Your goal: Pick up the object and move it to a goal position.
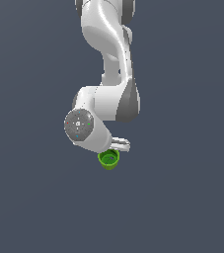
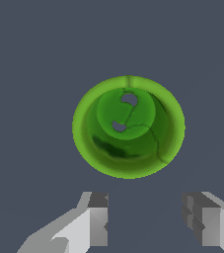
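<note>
Green cup (image 2: pixel 128 126) sits upright on the grey tabletop (image 1: pixel 182 197), apart from the end effector (image 2: pixel 145 222), whose fingers (image 2: pixel 97 220) are spread wide and hold nothing.

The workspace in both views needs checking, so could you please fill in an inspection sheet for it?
Surface: plain dark grey-blue ground, unmarked.
Job's things: small green cup, upright, its opening facing the wrist camera; no goal marker seen.
Clutter: nothing seen.
Grippers: gripper open, fingers apart with the gap empty, not touching the cup; in the exterior view it sits just above the cup.
Cables: nothing seen.
Surroundings: only the white arm, entering from the exterior view's top.
</note>
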